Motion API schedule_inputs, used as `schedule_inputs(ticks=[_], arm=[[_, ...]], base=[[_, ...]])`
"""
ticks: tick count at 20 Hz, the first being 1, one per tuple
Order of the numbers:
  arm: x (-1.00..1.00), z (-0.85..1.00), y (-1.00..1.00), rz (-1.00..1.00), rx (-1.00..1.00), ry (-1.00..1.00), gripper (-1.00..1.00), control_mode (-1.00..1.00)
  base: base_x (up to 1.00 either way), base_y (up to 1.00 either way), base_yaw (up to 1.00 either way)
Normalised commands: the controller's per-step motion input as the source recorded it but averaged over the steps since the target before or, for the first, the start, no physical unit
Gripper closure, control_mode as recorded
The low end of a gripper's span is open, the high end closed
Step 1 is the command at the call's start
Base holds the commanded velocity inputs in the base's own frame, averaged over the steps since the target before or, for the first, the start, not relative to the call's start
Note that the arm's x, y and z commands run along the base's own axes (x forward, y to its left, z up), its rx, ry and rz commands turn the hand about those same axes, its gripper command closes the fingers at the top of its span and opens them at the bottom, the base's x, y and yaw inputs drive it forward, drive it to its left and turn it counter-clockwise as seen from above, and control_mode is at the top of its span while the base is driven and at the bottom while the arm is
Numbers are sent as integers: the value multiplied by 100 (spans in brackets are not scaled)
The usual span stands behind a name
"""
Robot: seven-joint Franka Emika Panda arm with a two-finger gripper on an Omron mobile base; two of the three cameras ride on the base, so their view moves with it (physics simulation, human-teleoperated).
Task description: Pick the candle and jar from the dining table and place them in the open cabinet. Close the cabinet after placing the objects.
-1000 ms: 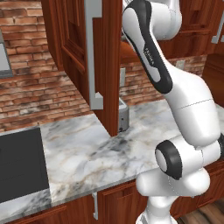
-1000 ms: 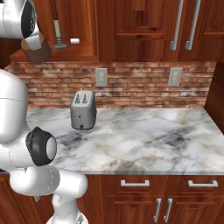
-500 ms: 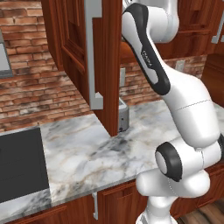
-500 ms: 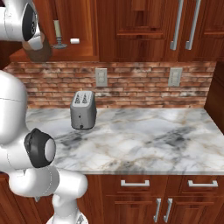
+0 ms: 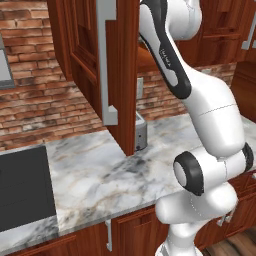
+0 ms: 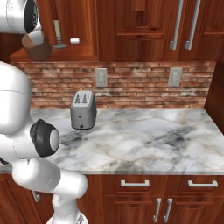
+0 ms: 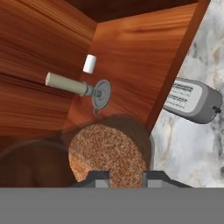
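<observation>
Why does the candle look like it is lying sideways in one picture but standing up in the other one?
In the hand view the camera is rolled with the hand, so the candle seems to lie sideways and the toaster hangs off to the right; in the right base view, which is level, the candle stands upright on the cabinet floor beside the jar.

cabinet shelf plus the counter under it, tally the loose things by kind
candle: 1
jar: 1
small white block: 1
toaster: 1
total: 4 — the candle and block are on the cabinet shelf, the jar in the gripper at the shelf's front edge, the toaster on the counter.
</observation>
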Motion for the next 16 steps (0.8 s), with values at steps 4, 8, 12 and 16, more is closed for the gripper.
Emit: schedule_inputs(ticks=[4, 8, 12, 16], arm=[[47, -1, 26, 0, 0, 0, 100, -100], [31, 0, 24, -1, 0, 0, 100, -100], [18, -1, 14, 0, 0, 0, 100, -100], [16, -20, 10, 0, 0, 0, 100, -100]], base=[[0, 0, 0], [0, 0, 0], [0, 0, 0], [0, 0, 0]])
